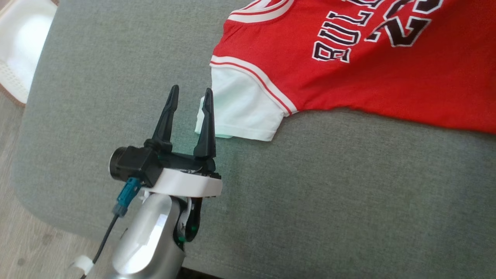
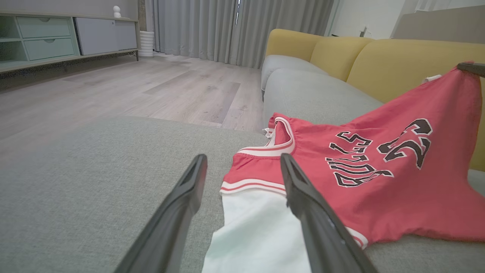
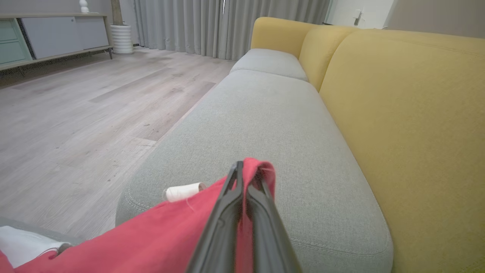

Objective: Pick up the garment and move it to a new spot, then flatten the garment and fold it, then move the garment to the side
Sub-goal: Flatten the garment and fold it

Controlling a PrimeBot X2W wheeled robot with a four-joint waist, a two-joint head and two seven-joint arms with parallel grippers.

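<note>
The shirt (image 1: 387, 77) is red with a white sleeve (image 1: 240, 112). It lies on the grey sofa seat (image 1: 348, 201), spread toward the right side of the head view.

The left gripper (image 1: 192, 90) hangs low over the seat. Its two fingers are wide apart and hold nothing. The end of the sleeve is just beside its right finger (image 1: 207, 124). In the left wrist view the sleeve lies under the gap between the two fingers, more toward the right one. I cannot tell if a finger touches the cloth.

The right gripper (image 3: 248, 168) is squeezed tight on a red edge of the shirt. The cloth folds over its tips. In the left wrist view that edge is held up high in front of the yellow sofa back (image 2: 398, 57). From there the shirt runs down like a slope to the seat, with its black letters showing.

A small white roll (image 3: 183, 191) pokes out by the red cloth near the right gripper. I cannot tell what it is.

A white basket (image 1: 19, 50) sits beside the far left corner of the sofa, well apart from the shirt. The floor (image 2: 170, 87) is pale wood. Far across it stand a cabinet (image 2: 57, 38) and grey curtains (image 2: 227, 26).
</note>
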